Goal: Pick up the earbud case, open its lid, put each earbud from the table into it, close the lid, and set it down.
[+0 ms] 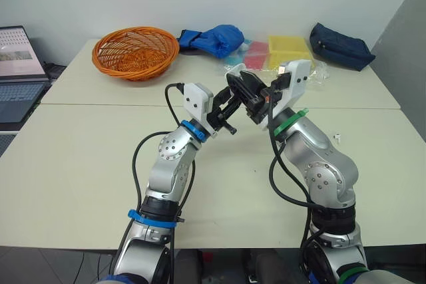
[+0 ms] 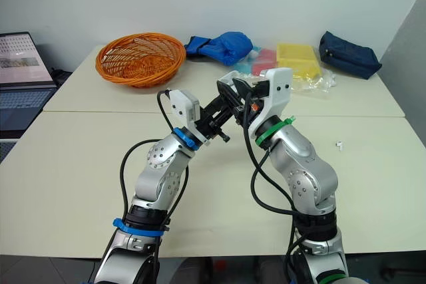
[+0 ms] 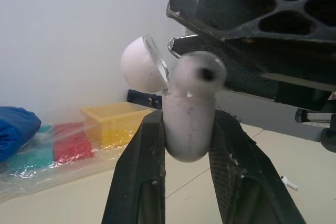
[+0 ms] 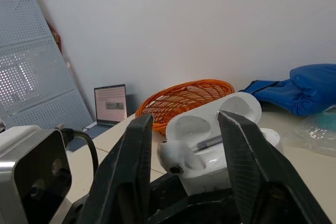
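My left gripper (image 3: 189,118) is shut on the white earbud case (image 3: 186,132) and holds it up above the middle of the table. The case's lid (image 3: 139,64) is tipped open. One white earbud (image 3: 200,74) sits in the top of the case with its head sticking out. Close against the case from the right is my right gripper (image 4: 186,116), open, with its black fingers (image 1: 249,98) apart around the case (image 4: 210,156) and nothing pinched between them. A second small white earbud (image 1: 337,138) lies on the table at the right.
At the back of the table (image 1: 80,164) are an orange wicker basket (image 1: 136,51), a blue bag (image 1: 216,38), a yellow box (image 1: 288,48) among clear plastic packets, and a navy pouch (image 1: 341,46). A laptop (image 1: 16,64) stands at the far left.
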### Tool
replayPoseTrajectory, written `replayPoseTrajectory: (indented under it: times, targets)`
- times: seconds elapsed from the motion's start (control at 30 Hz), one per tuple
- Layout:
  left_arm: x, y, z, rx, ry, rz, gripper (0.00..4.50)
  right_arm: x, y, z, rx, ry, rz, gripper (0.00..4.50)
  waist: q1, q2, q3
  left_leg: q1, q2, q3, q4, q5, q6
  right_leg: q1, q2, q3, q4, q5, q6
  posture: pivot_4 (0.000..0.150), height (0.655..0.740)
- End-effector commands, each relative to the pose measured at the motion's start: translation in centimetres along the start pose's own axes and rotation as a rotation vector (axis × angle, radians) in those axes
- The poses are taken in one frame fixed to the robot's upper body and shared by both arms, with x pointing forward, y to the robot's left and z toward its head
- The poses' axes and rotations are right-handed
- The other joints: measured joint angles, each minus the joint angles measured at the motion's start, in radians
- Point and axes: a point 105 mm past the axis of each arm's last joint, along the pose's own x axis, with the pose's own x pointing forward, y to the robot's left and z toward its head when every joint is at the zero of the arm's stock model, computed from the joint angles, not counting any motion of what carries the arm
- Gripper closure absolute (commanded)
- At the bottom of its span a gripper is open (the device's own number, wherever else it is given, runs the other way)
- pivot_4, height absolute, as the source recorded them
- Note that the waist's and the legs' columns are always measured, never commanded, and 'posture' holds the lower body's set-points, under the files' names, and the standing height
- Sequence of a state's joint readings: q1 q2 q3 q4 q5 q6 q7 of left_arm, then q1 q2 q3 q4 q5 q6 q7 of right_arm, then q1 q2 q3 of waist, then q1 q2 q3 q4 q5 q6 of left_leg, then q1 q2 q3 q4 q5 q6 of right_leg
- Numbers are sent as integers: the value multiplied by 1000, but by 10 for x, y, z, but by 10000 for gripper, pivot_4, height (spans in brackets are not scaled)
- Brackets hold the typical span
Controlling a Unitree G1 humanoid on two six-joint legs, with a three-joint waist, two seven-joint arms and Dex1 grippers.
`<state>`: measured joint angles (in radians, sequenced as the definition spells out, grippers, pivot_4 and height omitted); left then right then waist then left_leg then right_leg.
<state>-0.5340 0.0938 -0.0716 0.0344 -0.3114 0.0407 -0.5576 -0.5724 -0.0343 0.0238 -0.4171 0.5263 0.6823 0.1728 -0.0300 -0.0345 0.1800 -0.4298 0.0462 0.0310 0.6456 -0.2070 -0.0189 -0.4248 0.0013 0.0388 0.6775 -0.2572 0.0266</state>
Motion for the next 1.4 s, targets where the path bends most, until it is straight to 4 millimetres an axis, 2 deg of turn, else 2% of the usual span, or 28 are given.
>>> replayPoseTrajectory:
  times: [0.03, 0.27, 0.43, 0.57, 0.87, 1.03, 1.17, 1.3, 1.4]
  targets:
    - [5, -8, 24, 28, -87, -31, 37573, 0, 1, 9, -22, -36, 3, 25237, 0, 0, 0, 0, 0, 0, 0, 0, 0, 0, 0, 0, 0, 0, 0, 1500, 7400]
    - [3, -6, 18, 8, -63, -26, 37573, -3, 7, 21, -120, -62, 74, 25237, 0, 0, 0, 0, 0, 0, 0, 0, 0, 0, 0, 0, -1, 0, 0, 1500, 7400]
    - [4, -8, 20, 8, -69, -35, 37573, -5, 2, 22, -125, -60, 62, 25237, 0, 0, 0, 0, 0, 0, 0, 0, 0, 0, 0, 0, 0, 0, 0, 1500, 7400]
    - [4, -9, 19, 6, -67, -39, 37573, -6, 8, 32, -114, -96, 89, 25237, 0, 0, 0, 0, 0, 0, 0, 0, 0, 0, 0, 0, -1, 0, 0, 1500, 7400]
    - [3, -9, 19, 6, -62, -43, 37573, -10, 17, 38, -111, -103, 138, 25237, 0, 0, 0, 0, 0, 0, 0, 0, 0, 0, 0, 0, -1, 0, 0, 1500, 7400]
    - [2, -8, 18, 13, -54, -44, 37573, -15, 23, 35, -177, -68, 185, 25237, 0, 0, 0, 0, 0, 0, 0, 0, 0, 0, 0, 0, -1, 0, 0, 1500, 7400]
    - [1, -7, 16, 34, -43, -40, 37573, -24, 10, 23, -370, -4, 169, 25237, 0, 0, 0, 0, 0, 0, 0, 0, 0, 0, 0, 0, -1, 0, 0, 1500, 7400]
    - [1, -6, 16, 32, -41, -41, 37573, -24, 13, 24, -379, -16, 199, 25237, -2, 0, 0, 0, 0, 0, 0, 0, 0, 0, 0, 0, -1, 0, 0, 1500, 7400]
    - [1, -6, 16, 32, -39, -42, 37573, -25, 18, 21, -389, -2, 234, 31524, -1, 0, 0, 0, 0, 0, 0, 0, 0, 0, 0, 0, -1, 0, 0, 1500, 7400]
